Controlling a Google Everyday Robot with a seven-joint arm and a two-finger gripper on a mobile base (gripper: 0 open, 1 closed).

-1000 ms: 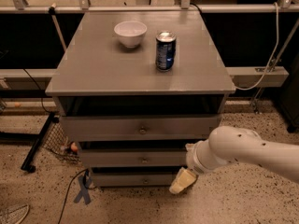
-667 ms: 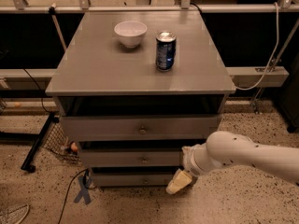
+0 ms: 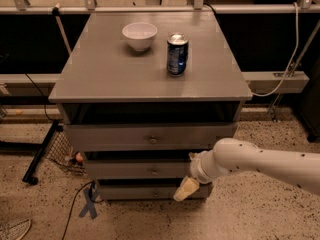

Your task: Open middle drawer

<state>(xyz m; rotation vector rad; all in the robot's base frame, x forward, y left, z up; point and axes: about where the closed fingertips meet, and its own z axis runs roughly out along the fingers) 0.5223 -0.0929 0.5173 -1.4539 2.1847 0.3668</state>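
The grey cabinet [image 3: 100,84] has three stacked drawers. The middle drawer [image 3: 125,170] has a low flat grey front with a small round knob [image 3: 155,172] at its centre and a dark gap above it. The top drawer [image 3: 110,136] is taller, and the bottom drawer [image 3: 130,192] sits below. My white arm [image 3: 260,163] reaches in from the right. My gripper [image 3: 184,189] hangs low in front of the right end of the drawer fronts. It is right of and a little below the middle knob, and apart from it.
A white bowl [image 3: 139,35] and a blue can [image 3: 177,54] stand on the cabinet top. On the floor to the left are a blue tape cross [image 3: 89,204], a black stand leg [image 3: 40,151] and a wire basket [image 3: 65,151]. A cable [image 3: 285,74] hangs at the right.
My arm and gripper have shifted a little to the left, closer to the drawer fronts. The drawers have not moved.
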